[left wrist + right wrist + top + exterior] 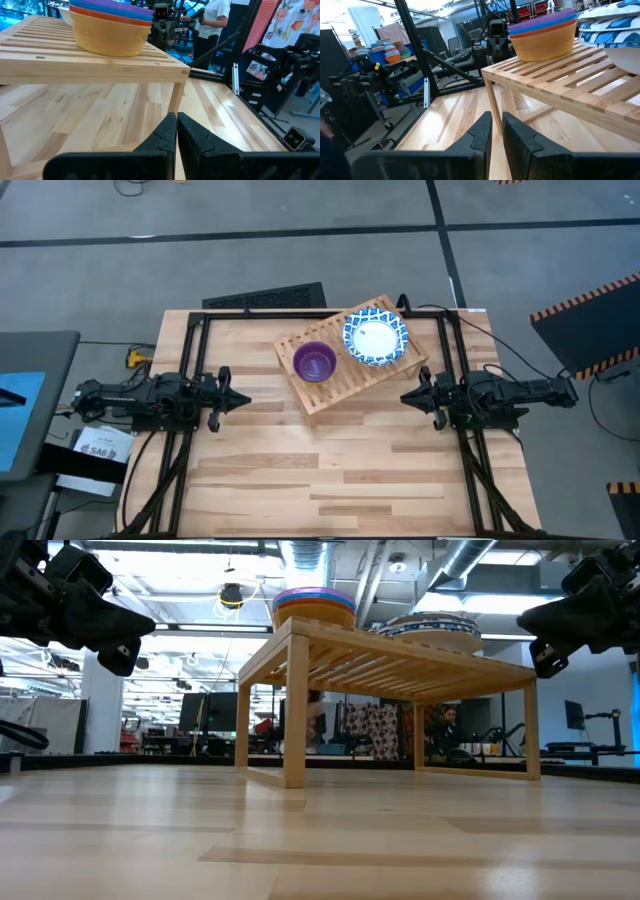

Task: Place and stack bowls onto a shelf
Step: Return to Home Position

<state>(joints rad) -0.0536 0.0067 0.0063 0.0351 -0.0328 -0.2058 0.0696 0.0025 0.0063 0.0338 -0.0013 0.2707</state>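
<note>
I see left gripper (238, 399) jaws pressed together and right gripper (408, 396) jaws slightly open, both empty | risk: patterned bowl stack (376, 338) near shelf (345, 383) upper-right edge; a right-arm swing could nudge it off.

On the shelf (345, 385), the purple bowl (314, 362) hides the yellow bowl (107, 35) from above; the white bowls (615, 30) are cut off.

An overhead camera looks straight down on the whole desk (330, 470), with the arms at either side. A second camera sits at desk-top level, in front of the shelf (400, 658), facing the room beyond. The wrist cameras look forward past the left hand (177, 118) and the right hand (496, 118) from opposite sides. All four views share the shelf and the stacked bowls (314, 362).
</note>
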